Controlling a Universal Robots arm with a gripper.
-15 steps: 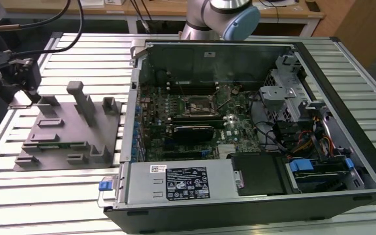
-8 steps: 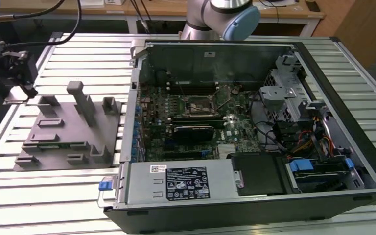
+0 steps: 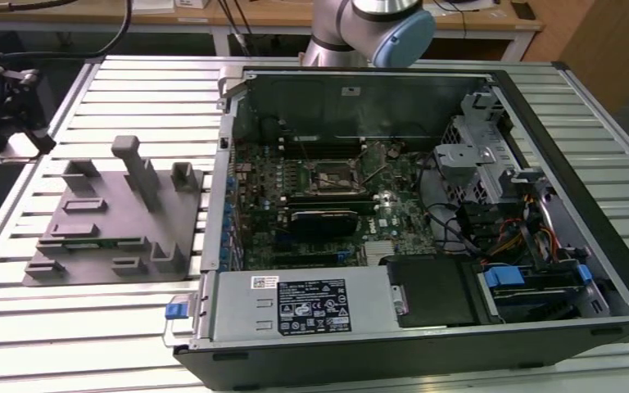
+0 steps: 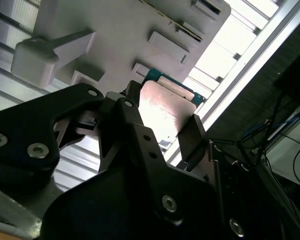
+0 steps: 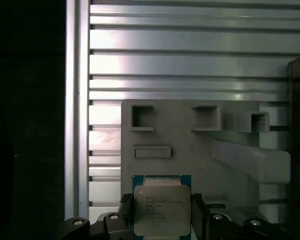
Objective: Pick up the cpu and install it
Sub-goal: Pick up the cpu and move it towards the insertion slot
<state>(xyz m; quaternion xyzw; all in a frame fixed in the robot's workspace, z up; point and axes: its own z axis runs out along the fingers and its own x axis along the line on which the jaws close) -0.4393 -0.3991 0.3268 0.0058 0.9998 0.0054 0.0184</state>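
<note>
The cpu (image 5: 161,210) is a flat square chip with a silvery top plate and a teal rim. It sits between the two black fingers (image 5: 126,216) of my gripper (image 5: 162,218), which is shut on it from both sides. In the second wrist view the cpu (image 4: 166,102) shines pale between the jaws of the gripper (image 4: 162,119). It hangs well above the grey fixture plate (image 5: 190,150), over the plate's edge. The dark metal-framed socket (image 3: 329,173) lies on the motherboard inside the open computer case (image 3: 576,246).
In the exterior view, the grey fixture plate (image 3: 96,233) with upright posts lies on the ribbed aluminium table (image 3: 128,90), at the left of the case. The arm's base (image 3: 369,29) stands behind the case. Cables and drive bays (image 3: 511,213) fill the case's right side.
</note>
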